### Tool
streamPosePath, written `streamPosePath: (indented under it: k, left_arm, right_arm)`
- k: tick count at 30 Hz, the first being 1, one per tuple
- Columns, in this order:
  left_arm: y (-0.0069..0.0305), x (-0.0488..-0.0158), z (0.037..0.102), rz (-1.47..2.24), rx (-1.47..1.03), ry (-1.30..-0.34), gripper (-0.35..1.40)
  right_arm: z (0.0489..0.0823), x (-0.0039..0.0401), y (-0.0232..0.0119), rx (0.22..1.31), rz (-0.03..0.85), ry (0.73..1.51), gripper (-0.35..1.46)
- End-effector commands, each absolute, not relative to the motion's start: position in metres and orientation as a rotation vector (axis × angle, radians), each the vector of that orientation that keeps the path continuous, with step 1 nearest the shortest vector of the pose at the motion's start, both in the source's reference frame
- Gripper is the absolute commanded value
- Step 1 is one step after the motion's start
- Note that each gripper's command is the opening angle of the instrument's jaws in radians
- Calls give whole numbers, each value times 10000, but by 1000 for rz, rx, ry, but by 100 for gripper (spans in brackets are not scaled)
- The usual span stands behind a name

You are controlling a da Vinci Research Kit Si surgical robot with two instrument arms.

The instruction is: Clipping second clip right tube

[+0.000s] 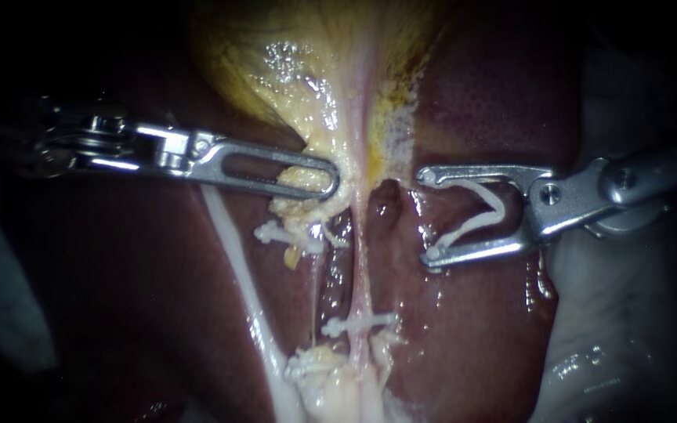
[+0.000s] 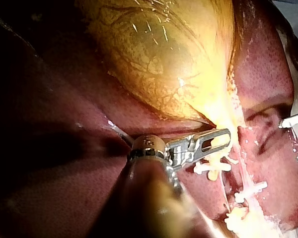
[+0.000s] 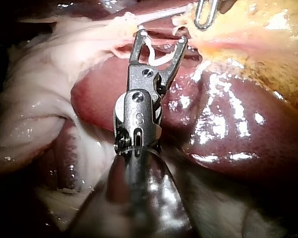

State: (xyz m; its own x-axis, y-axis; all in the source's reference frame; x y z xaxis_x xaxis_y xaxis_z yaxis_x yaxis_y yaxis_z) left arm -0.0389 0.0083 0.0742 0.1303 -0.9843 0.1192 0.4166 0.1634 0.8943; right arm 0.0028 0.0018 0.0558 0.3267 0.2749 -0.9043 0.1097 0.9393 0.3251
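Fresh clip (image 1: 483, 213) held in wide-spread jaws of right instrument (image 1: 429, 215), 3 o'clock of right tube (image 1: 360, 258).
Slide across squarely, 12 o'clock of lower clip (image 1: 358, 323); left instrument (image 1: 327, 182) pinching gallbladder (image 1: 276, 70).

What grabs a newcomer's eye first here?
The right instrument, its jaws wide apart around a white clip they hold, sits just right of the pale tube. Above is the yellow gallbladder, whose tissue the left instrument grips. Fitted clips already cross the tubes below.
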Motion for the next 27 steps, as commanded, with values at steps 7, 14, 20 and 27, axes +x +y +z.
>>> streamPosePath:
  k: [7, 14, 20, 27]
  left_arm:
    - [87, -371, 722, -1206, 842, -876, -35]
    - [101, -335, 682, -1241, 824, -888, -35]
    - [107, -318, 662, -1261, 819, -899, -35]
    - [106, -318, 660, -1262, 818, -899, -35]
  right_arm:
    - [558, 28, 17, 358, 110, 1241, 50]
    - [559, 29, 16, 362, 107, 1243, 50]
    - [560, 32, 15, 363, 105, 1244, 50]
    - [563, 38, 11, 365, 102, 1249, 50]
